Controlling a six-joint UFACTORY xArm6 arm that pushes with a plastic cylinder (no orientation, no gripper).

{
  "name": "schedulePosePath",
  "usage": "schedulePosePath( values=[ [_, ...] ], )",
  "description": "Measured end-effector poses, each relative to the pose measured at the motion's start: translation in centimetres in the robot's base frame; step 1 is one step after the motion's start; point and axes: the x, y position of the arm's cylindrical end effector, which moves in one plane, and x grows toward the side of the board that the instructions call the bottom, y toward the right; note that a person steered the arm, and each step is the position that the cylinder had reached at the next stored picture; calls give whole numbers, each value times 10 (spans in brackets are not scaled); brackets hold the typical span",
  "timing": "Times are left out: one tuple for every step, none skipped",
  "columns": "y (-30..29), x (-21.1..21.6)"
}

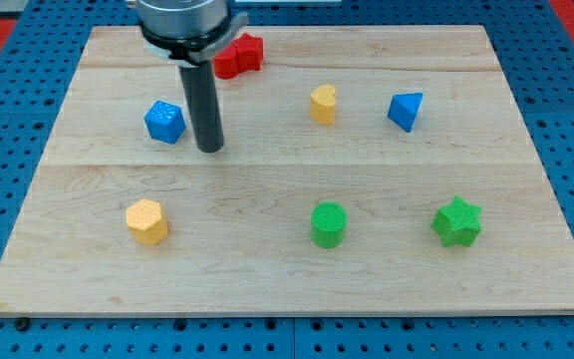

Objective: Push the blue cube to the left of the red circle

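Note:
The blue cube (164, 122) lies on the wooden board (287, 279) at the upper left. My tip (210, 148) stands just to the right of the cube, a small gap apart. Red pieces (239, 56) lie near the board's top edge, above and right of the cube, partly hidden behind the rod. I make out a red star shape on the right side; the left red part is too hidden to tell its shape.
A yellow rounded block (323, 104) and a blue triangle (406, 110) sit at the upper right. A yellow hexagon (147, 220) lies at the lower left. A green cylinder (329, 223) and a green star (456, 221) lie at the lower right.

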Motion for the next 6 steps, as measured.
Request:
schedulePosePath(
  values=[
    [-13,-1],
    [-36,-7],
    [-71,-7],
    [-78,-31],
    [-84,-61],
    [-117,-61]
  ],
)
